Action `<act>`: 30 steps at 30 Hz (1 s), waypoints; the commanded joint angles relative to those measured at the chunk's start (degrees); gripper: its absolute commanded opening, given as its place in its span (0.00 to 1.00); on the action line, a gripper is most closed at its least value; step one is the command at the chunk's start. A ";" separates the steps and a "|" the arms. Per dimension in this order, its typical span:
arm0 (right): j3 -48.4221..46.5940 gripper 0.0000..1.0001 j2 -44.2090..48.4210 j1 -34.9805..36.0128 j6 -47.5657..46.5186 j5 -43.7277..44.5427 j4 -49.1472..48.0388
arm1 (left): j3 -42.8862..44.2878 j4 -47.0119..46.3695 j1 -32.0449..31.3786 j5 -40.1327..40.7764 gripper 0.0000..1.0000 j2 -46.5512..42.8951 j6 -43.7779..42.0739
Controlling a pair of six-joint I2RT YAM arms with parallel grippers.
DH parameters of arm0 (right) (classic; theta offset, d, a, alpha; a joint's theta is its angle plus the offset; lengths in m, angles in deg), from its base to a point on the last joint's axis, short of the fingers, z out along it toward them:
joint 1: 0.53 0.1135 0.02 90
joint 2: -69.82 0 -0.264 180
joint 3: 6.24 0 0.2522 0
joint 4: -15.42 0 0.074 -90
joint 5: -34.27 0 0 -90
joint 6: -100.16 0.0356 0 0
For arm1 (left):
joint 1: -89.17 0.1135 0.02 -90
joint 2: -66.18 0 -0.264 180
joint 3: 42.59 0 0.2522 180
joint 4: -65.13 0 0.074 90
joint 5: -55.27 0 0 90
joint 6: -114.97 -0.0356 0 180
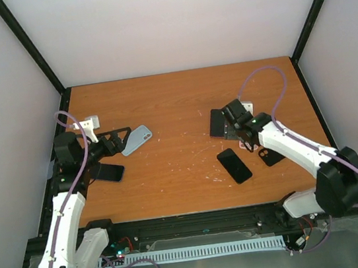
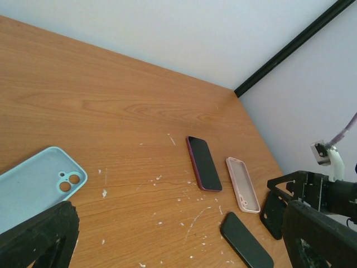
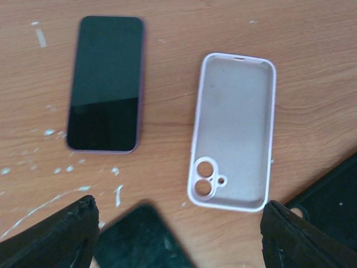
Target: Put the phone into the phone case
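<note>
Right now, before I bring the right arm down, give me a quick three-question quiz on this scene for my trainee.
1. True or false: the pink case lies open side up and empty.
2. What does the right pincer hold? A) a phone B) a case C) nothing
3. Fill in: in the right wrist view, the purple-edged phone lies to the ____ of the pink case.

Key: 1 true; 2 C; 3 left.
</note>
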 commanded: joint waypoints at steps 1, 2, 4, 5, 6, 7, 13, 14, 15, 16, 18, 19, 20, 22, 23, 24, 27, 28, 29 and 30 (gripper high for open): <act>0.46 0.77 -6.34 -3.91 -1.60 4.10 -5.26 | 0.49 1.97 -0.31 2.73 1.00 -0.89 -2.73; 0.31 0.75 -7.96 -5.36 -1.42 3.58 -5.88 | 0.16 2.05 -0.37 3.23 1.00 -1.14 -2.68; 0.33 0.68 -11.03 -8.26 -1.41 1.43 -8.62 | -0.38 2.11 -0.37 4.21 0.99 -1.57 -2.66; 0.49 0.62 -12.13 -9.28 -1.74 0.87 -10.32 | -0.35 2.33 -0.38 4.72 0.99 -1.59 -2.78; 0.62 0.57 -13.29 -9.89 -2.06 0.89 -11.81 | -0.11 2.61 -0.38 5.12 0.99 -1.45 -2.97; 0.40 0.52 -14.45 -10.42 -2.07 0.93 -12.79 | 0.01 2.94 -0.37 5.35 1.00 -1.40 -3.24; -2.33 0.30 -20.70 -13.04 -3.64 -3.81 -15.83 | -0.15 2.96 -0.38 5.18 1.00 -1.72 -3.46; -2.55 0.30 -21.31 -13.20 -3.57 -3.56 -15.98 | -0.11 2.85 -0.38 4.75 1.00 -1.75 -3.67; -2.59 0.30 -21.83 -13.27 -3.56 -3.47 -16.29 | -0.05 2.86 -0.34 4.29 1.00 -1.70 -3.97; -2.61 0.30 -22.43 -13.51 -3.50 -3.50 -16.63 | -0.12 2.81 -0.37 3.92 0.99 -1.58 -4.06; -2.89 0.30 -23.99 -13.91 -3.50 -3.88 -17.12 | -0.06 2.81 -0.38 3.92 0.99 -1.53 -4.06; -3.15 0.29 -24.88 -14.16 -3.56 -4.41 -17.32 | -0.03 2.91 -0.38 4.01 1.00 -1.55 -4.02; -3.46 0.28 -25.74 -14.30 -3.72 -5.00 -17.43 | 0.00 2.90 -0.36 4.09 1.00 -1.57 -4.05; -3.90 0.28 -27.46 -14.43 -4.71 -6.92 -18.15 | -0.11 2.89 -0.38 4.09 0.99 -1.61 -4.00; -4.02 0.27 -28.39 -14.45 -5.27 -8.10 -18.68 | -0.13 2.83 -0.38 4.13 1.00 -1.66 -4.04; -4.76 0.26 -29.49 -14.38 -5.39 -8.44 -18.35 | -0.13 2.86 -0.34 4.19 1.00 -1.54 -4.06; -5.88 0.17 -31.32 -14.40 -6.07 -8.16 -16.39 | -0.04 2.92 -0.37 4.21 0.99 -1.47 -4.02; -5.85 0.14 -31.09 -14.41 -6.31 -7.86 -16.04 | -0.05 2.88 -0.38 4.25 1.00 -1.51 -4.06; -5.59 0.10 -30.53 -14.46 -6.63 -7.66 -15.83 | -0.02 2.88 -0.38 4.33 0.99 -1.43 -4.02; -5.28 0.05 -29.84 -14.40 -7.01 -7.52 -15.55 | -0.04 2.88 -0.38 4.44 1.00 -1.40 -4.06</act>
